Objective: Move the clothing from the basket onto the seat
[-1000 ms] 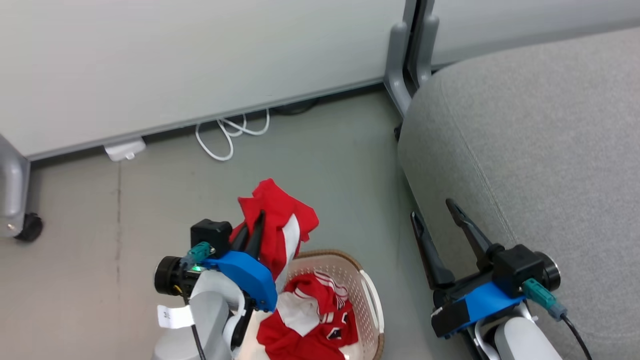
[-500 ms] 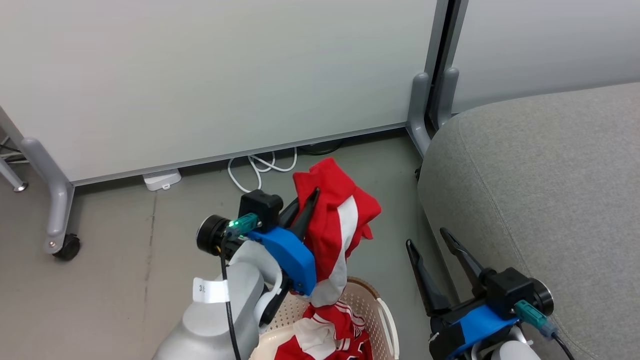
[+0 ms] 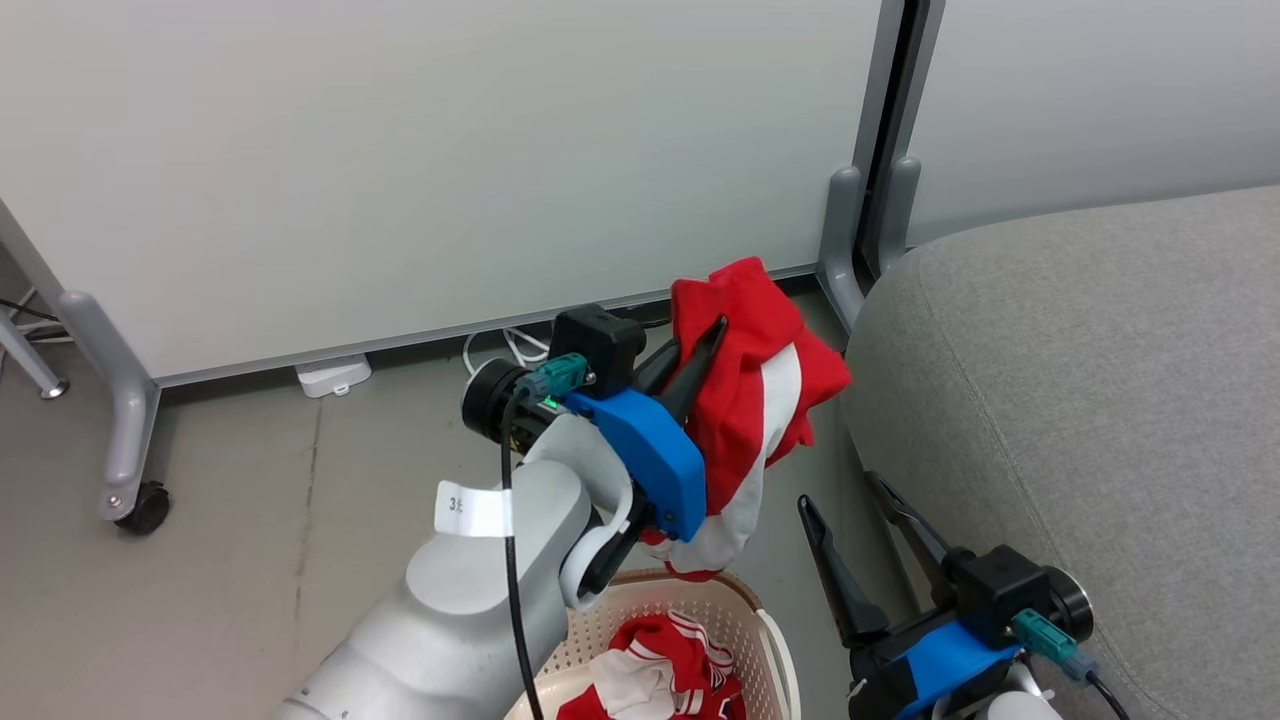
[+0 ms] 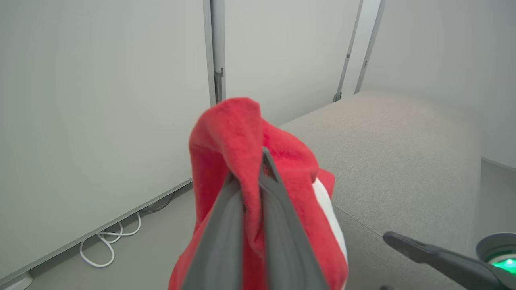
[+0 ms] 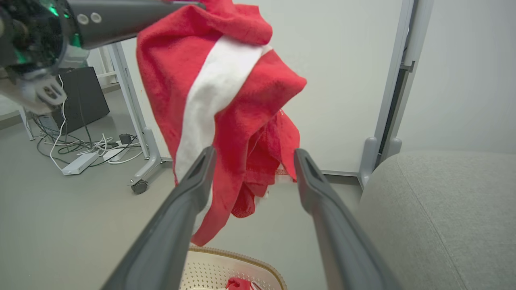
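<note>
Floor (image 3: 250,560): grey, backed by pale partition panels (image 3: 400,150); a white cable (image 3: 510,345) and a power strip (image 3: 333,375) lie at their foot.
Hidden: the basket (image 3: 770,640) is cut off by the head view's bottom edge and partly covered by the left forearm; the jersey (image 3: 660,680) inside shows only in part, its emblem not visible.
Left gripper (image 3: 700,332): clenched on the red shorts (image 3: 760,400), which hang above the basket's far rim, near the seat (image 3: 1100,400) but apart from it.
Right gripper (image 3: 838,490): released, fingers spread, empty, low beside the seat's edge.
In the way: draped cloth hides one left fingertip.
</note>
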